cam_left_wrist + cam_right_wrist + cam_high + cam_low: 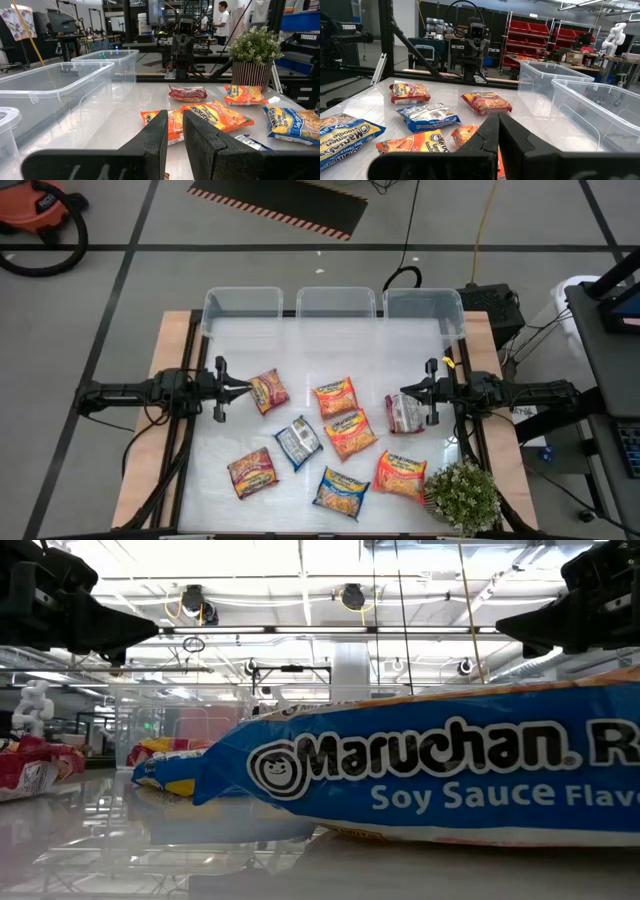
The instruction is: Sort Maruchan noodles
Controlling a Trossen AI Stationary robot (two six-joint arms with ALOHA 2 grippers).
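Several Maruchan packets lie flat and scattered on the white table top [230,430]. There are dark red ones [268,391] [251,472], orange ones [337,396] [350,432] [400,474], a blue/silver one [298,442], a blue one [342,492] and a red/silver one [405,412]. My left gripper [240,388] [175,125] hovers level at the table's left side, pointing at a dark red packet, its fingers a narrow gap apart. My right gripper [403,392] [499,125] hovers at the right side above the red/silver packet and is shut. Neither touches anything.
Three clear plastic bins [243,310] [336,304] [424,308] stand in a row along the far edge. A potted plant [462,496] stands at the near right corner. In the low view the blue soy sauce packet [420,770] fills the foreground.
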